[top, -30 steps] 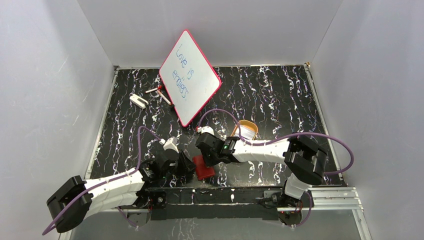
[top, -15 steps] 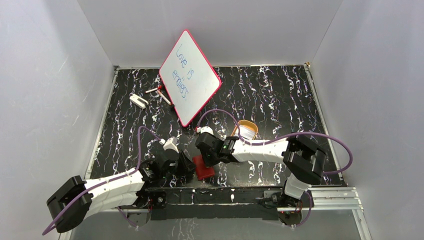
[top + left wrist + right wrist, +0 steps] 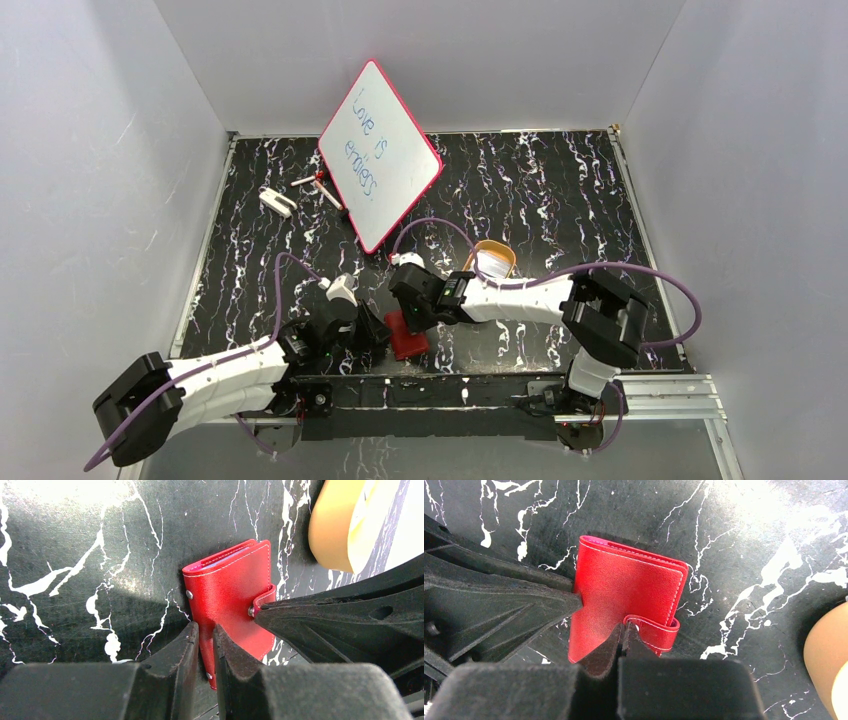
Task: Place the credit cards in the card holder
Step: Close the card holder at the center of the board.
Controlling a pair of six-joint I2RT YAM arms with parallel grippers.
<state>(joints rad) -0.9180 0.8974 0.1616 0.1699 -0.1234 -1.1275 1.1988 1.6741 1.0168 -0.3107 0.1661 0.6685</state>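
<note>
Both arms are crowded in over the red wallet (image 3: 230, 587) now, down at the near edge of the black marbled tabletop (image 3: 100, 540), midway between the two bases. The wallet is folded shut, snap tab wrapped round its side. The left claw (image 3: 205, 630) has its fingers squeezed to a narrow slit, with the wallet's left edge pinched between them. From the other side, the right claw (image 3: 623, 629) is clamped tight on the end of the snap tab, fingers pressed together. A pale bluish strip peeks from the wallet's open top edge; card or sleeve, I cannot tell. The orange-tan tray (image 3: 332, 525) sits close by on the right, not touching the wallet. Further back stands the red-framed whiteboard (image 3: 380, 150), tilted, with handwriting on it
</note>
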